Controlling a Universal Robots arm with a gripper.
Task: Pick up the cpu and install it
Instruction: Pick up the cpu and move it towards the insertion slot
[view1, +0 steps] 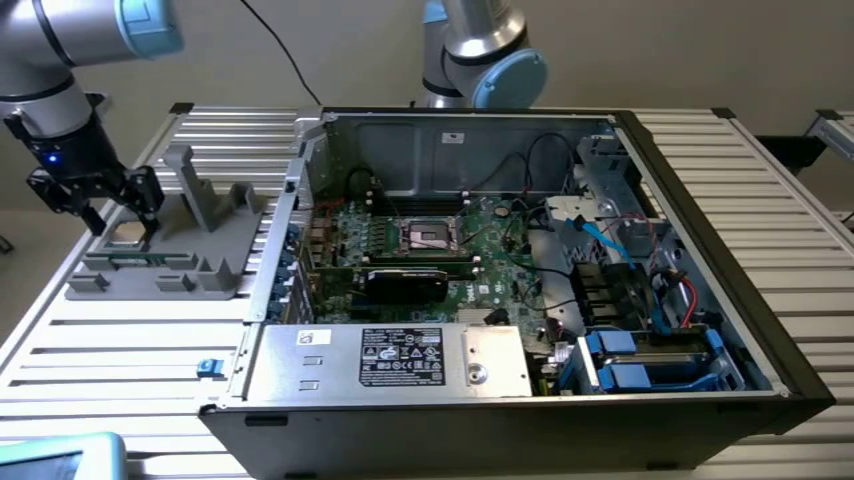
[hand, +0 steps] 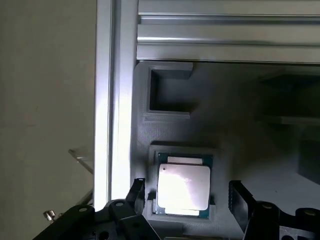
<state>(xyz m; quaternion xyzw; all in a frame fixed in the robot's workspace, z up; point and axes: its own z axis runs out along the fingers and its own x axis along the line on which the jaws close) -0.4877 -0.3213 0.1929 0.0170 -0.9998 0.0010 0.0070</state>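
The cpu (hand: 183, 187), a small square chip with a shiny metal top, lies flat in a recess of the grey plastic tray (hand: 250, 140). My gripper (hand: 187, 200) is open, one dark finger on each side of the chip and not touching it. In the exterior view the gripper (view1: 118, 212) hangs just above the cpu (view1: 124, 238) at the left end of the tray (view1: 174, 262). The dark square socket (view1: 430, 235) with its metal frame sits on the green motherboard (view1: 501, 270) inside the open computer case.
Upright posts (view1: 200, 195) rise from the tray right beside the gripper. The case wall (view1: 287, 240) stands between tray and motherboard. Cables (view1: 601, 240) and drive bays (view1: 641, 350) fill the case at the exterior view's right. A second arm's base (view1: 481, 60) stands behind the case.
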